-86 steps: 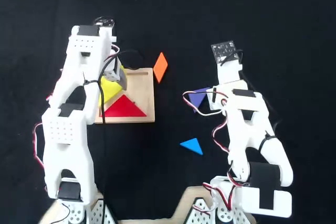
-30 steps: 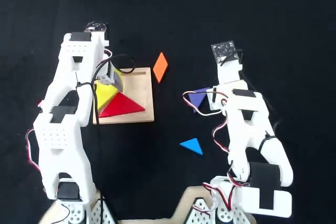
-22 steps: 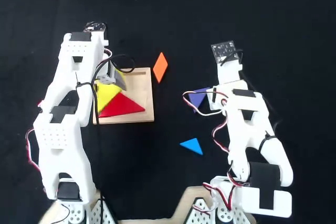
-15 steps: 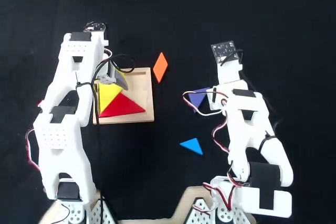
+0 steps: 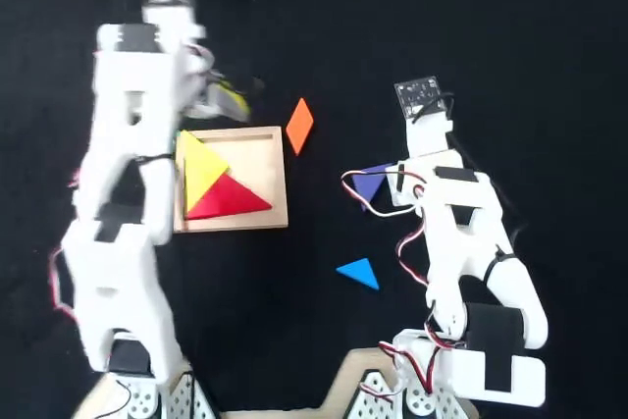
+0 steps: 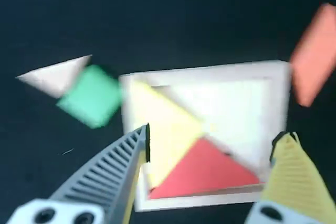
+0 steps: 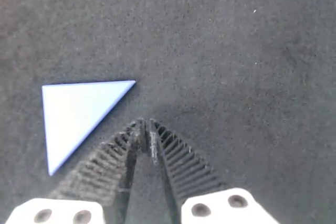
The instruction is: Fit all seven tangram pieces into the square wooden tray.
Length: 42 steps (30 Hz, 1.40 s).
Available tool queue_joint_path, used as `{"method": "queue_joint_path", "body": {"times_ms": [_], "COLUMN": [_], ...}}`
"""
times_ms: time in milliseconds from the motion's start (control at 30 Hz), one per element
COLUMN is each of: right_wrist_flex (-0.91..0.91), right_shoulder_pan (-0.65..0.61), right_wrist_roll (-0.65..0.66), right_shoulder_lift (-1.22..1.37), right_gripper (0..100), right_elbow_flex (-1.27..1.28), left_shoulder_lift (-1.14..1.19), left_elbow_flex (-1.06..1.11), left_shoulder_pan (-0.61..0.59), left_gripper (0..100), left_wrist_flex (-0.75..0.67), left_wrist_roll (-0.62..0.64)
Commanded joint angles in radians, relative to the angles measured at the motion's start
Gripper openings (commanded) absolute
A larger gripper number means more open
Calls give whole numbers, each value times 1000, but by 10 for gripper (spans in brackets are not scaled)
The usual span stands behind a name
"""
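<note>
Left gripper [image 6: 214, 136] hangs with its jaws spread wide above the square wooden tray [image 6: 210, 69], which sits toward the table's [image 5: 530, 66] left side. Inside, a yellow triangle [image 6: 163, 129] lies along the tray's left wall and a red triangle [image 6: 205, 169] along its near wall, the two touching. Just outside the wall by the yellow one lie a green square [image 6: 92, 95] and a pale triangle [image 6: 52, 74]. An orange parallelogram [image 5: 299, 125] lies just off the tray's far right corner. Over to the right gripper [image 7: 144, 125]: jaws pressed together, tips down by the tabletop, just beside a purple triangle [image 7: 79, 111]. A blue triangle [image 5: 359, 273] lies apart, closer to the table's near edge.
</note>
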Motion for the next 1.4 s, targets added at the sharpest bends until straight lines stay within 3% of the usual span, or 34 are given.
{"method": "queue_joint_path", "body": {"times_ms": [0,300,567,967,1067,1200,1367], "right_wrist_flex": [-17,-17,-17,-17,-17,-17,-18], "right_shoulder_pan": [-3,-3,-3,-3,-3,-3,-3], "right_wrist_roll": [-2,-2,-2,-2,-2,-3,-8], "right_shoulder_lift": [-1,-1,-1,-1,-1,-1,-1], "right_gripper": [11,11,11,11,11,11,11], "right_elbow_flex": [-2,-2,-2,-2,-2,-2,-2], "left_shoulder_lift": [64,218,236,212,166,41,-181], "left_elbow_flex": [30,45,44,-71,-130,-325,-381], "left_shoulder_pan": [111,101,97,94,96,90,65], "left_gripper": [363,363,363,363,363,363,363], "left_wrist_flex": [-143,-173,-35,15,40,175,180], "left_wrist_roll": [11,11,8,9,9,5,-23]}}
